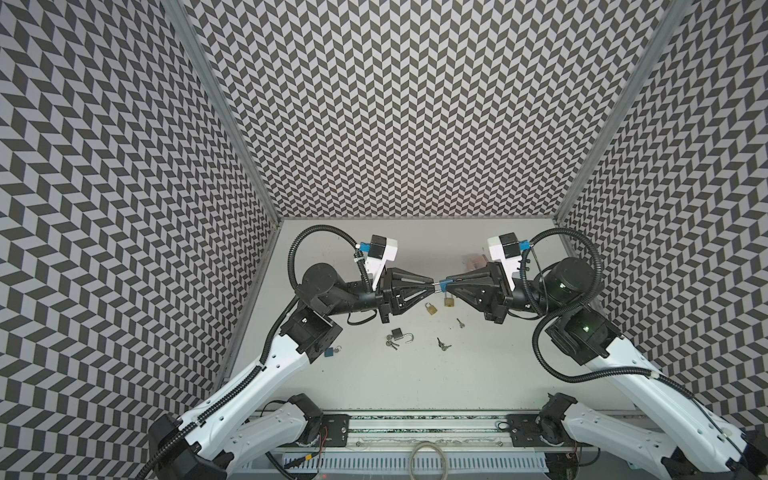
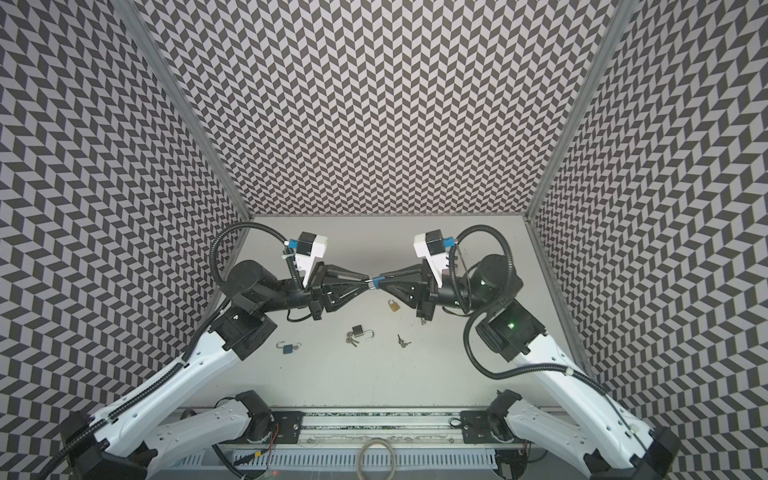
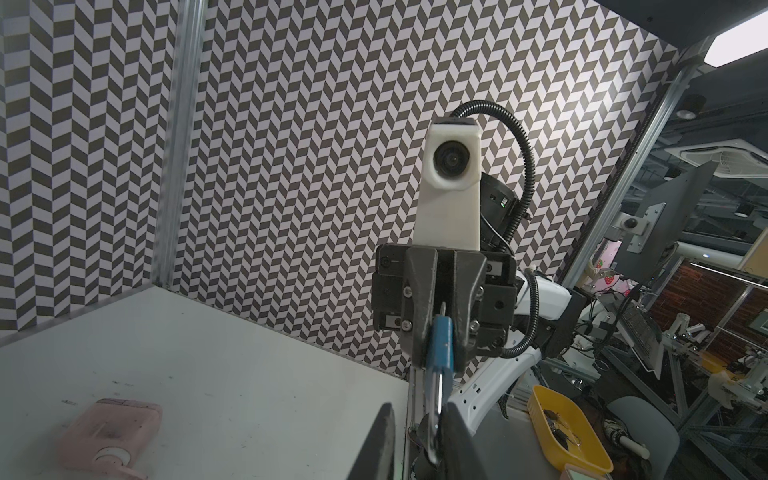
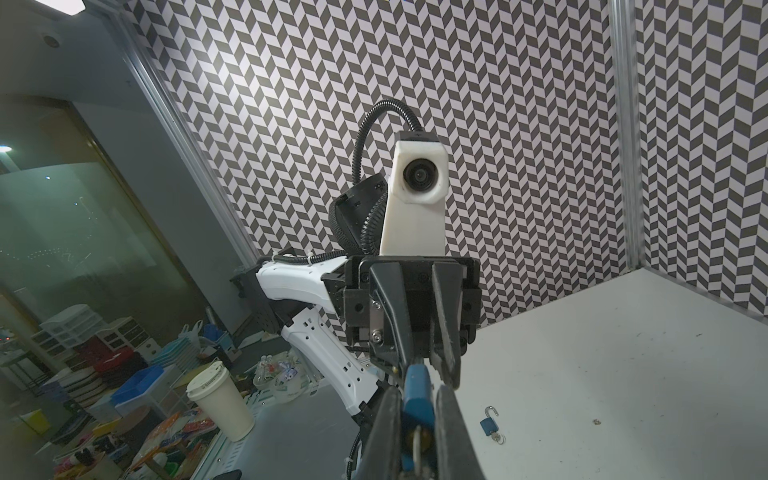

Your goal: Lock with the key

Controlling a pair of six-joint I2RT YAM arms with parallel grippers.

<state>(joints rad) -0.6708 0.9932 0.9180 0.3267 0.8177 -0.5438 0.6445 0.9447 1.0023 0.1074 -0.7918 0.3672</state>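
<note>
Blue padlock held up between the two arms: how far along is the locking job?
Done: the blue padlock is held clear of the table, clamped in the right arm's fingers. In hand: the left arm's fingers sit slightly apart around its shackle. Left: whether the shackle has clicked home can't be seen, so closing it may remain.

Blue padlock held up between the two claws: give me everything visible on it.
The blue padlock has a blue body that looks plastic-coated and a silvery metal shackle. It is held clear of the table, lying roughly level. The right claw is shut on its body. The shackle reaches between the fingers of the left claw, pinch unclear. A key seems seated in its base. Latched or not: cannot tell.
</note>
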